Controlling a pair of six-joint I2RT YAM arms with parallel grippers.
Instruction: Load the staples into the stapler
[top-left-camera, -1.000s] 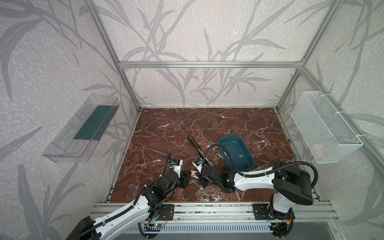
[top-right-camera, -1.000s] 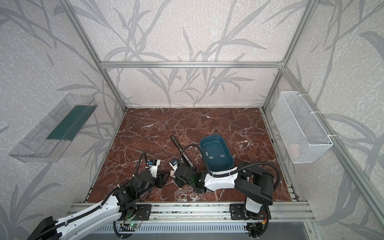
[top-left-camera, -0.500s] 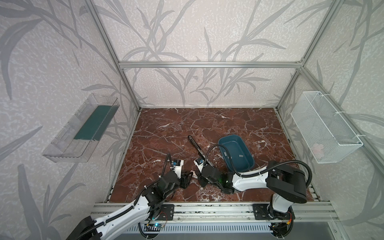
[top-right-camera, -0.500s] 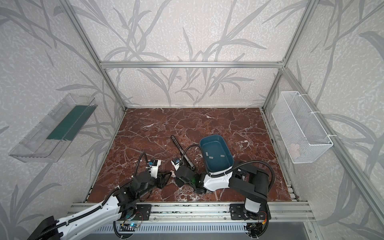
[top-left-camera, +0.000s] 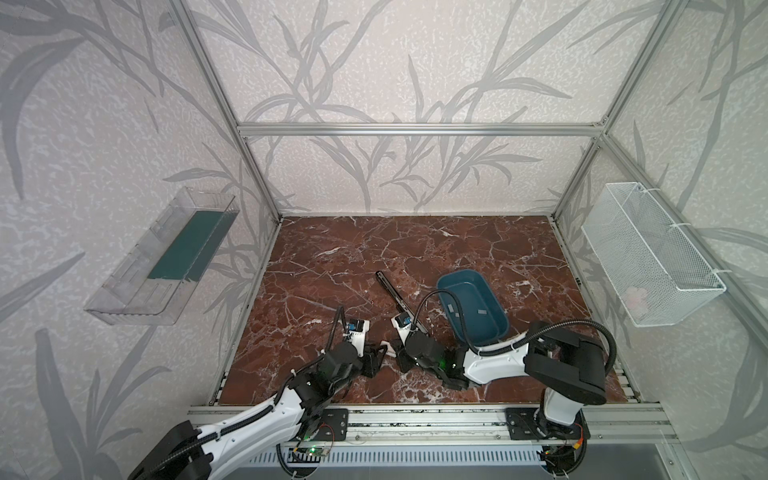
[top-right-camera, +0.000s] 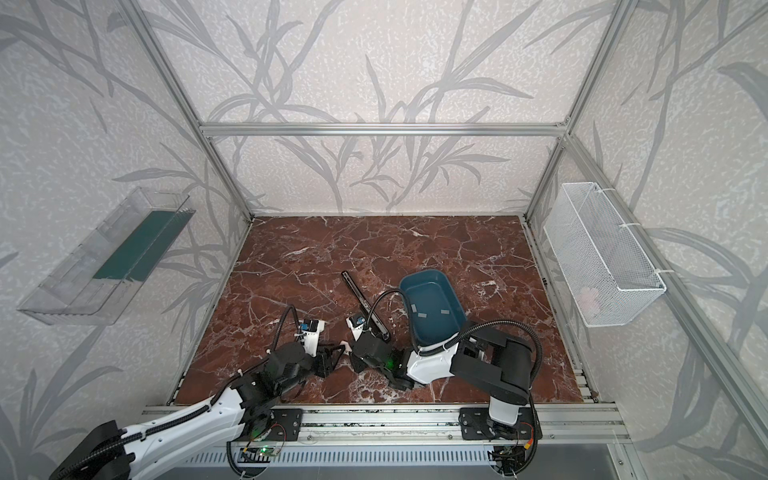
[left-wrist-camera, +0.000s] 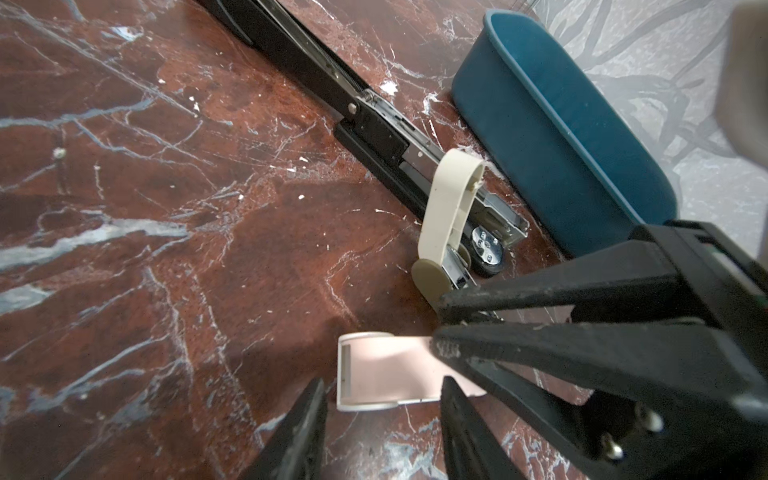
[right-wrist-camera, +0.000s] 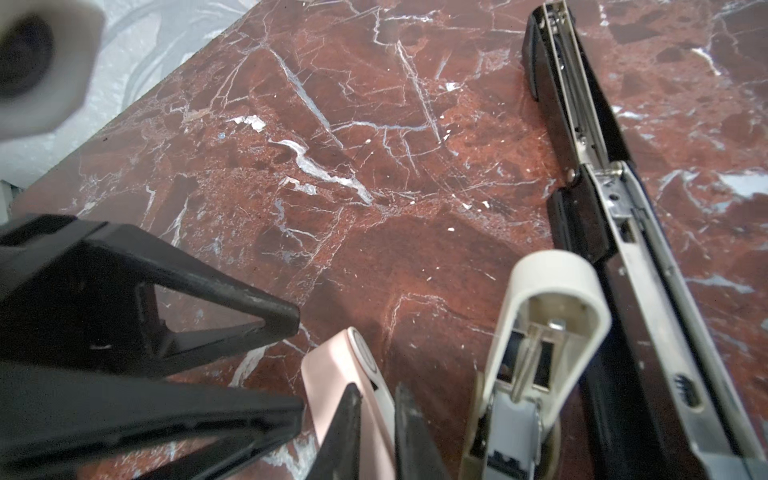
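1. top views both show the staples (top-left-camera: 482, 311) lying in the blue tray (top-left-camera: 465, 291).
2. left wrist: the left gripper (left-wrist-camera: 383, 380) has its fingers spread astride the pink stapler (left-wrist-camera: 386, 361); whether they touch it is unclear.
3. right wrist: the right gripper (right-wrist-camera: 377, 388) has its fingers nearly together, pinching the pink stapler's white edge.

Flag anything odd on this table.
Nothing looks spilled. The long black metal stapler lies swung fully open, flat on the brown marble tabletop, and the small white plastic stapler beside it has its lid propped up.

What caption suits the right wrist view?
Right gripper pinching a small pale pink stapler beside an opened cream stapler and long black stapler.
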